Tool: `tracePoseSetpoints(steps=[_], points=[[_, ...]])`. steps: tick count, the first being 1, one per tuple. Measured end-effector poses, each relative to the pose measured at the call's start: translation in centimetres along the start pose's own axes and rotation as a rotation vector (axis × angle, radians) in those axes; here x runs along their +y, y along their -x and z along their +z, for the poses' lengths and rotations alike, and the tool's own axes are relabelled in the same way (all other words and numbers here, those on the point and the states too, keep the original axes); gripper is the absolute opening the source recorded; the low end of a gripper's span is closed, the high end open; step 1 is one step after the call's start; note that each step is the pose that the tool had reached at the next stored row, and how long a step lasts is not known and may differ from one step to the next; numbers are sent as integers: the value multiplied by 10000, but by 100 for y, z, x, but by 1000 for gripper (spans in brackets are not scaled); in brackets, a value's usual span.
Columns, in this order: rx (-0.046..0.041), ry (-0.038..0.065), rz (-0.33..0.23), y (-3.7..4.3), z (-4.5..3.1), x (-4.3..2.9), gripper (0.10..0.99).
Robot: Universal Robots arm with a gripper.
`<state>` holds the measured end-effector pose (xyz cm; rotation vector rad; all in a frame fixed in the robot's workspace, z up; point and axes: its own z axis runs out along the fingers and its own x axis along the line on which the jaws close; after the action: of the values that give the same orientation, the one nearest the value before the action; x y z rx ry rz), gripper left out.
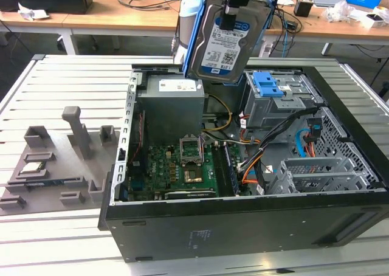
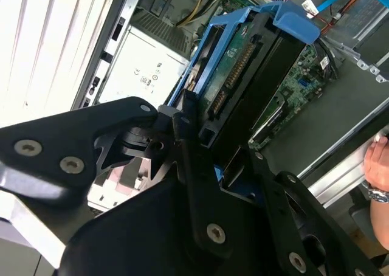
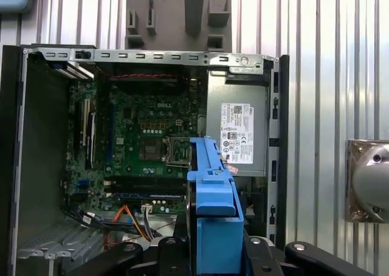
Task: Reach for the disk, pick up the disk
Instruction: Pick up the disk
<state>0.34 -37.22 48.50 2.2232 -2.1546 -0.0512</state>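
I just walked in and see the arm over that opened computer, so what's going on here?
The robot arm's gripper is clamped on the disk, the silver drive in blue rails. It holds the disk in the air above the open computer case. In the exterior view the disk hangs over the grey power supply, out of the case. The pick-up looks done.
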Motion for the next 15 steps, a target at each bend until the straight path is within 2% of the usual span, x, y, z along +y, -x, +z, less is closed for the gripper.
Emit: tracePoseSetpoints(steps=[15], points=[[1, 1, -1, -98, 10, 2, 365]])
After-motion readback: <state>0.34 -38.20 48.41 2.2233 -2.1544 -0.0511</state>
